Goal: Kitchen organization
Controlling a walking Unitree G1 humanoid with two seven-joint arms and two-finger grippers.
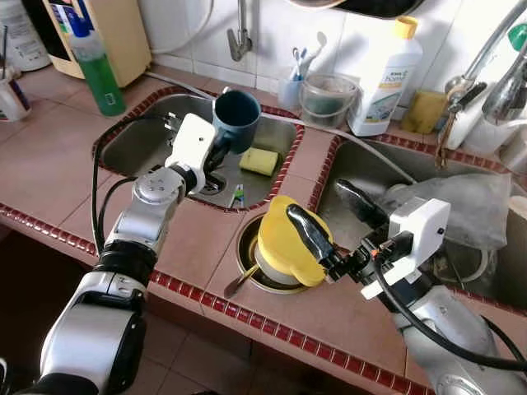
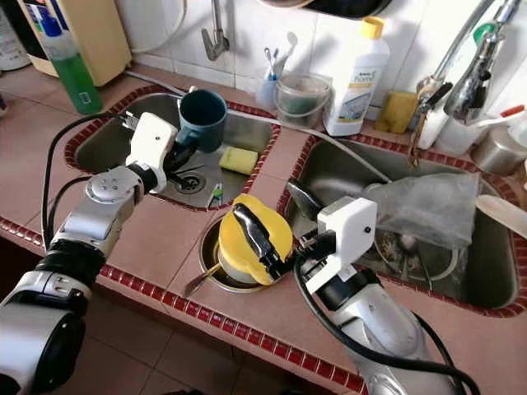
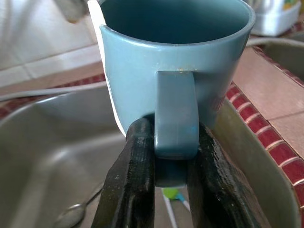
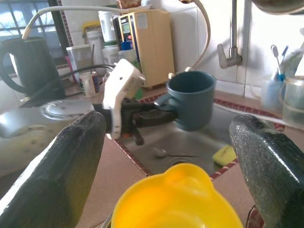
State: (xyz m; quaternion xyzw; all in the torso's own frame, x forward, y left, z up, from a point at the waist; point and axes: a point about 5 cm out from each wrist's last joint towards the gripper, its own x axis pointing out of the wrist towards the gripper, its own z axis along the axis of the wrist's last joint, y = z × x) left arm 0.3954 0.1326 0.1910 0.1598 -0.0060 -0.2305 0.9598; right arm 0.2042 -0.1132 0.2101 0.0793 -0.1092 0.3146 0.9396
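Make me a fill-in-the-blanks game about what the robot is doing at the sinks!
1. The left tool holds the blue mug by its ____.
2. The mug hangs over the left ____, above a yellow sponge.
3. The right tool is open, with one finger lying over a bowl whose colour is ____.
4. The white bottle by the wall has a ____ cap.

Missing words: handle; sink; yellow; yellow

Mug (image 3: pixel 175 61) rim cut off at top; yellow bowl (image 4: pixel 178 202) base cropped (btm edge).
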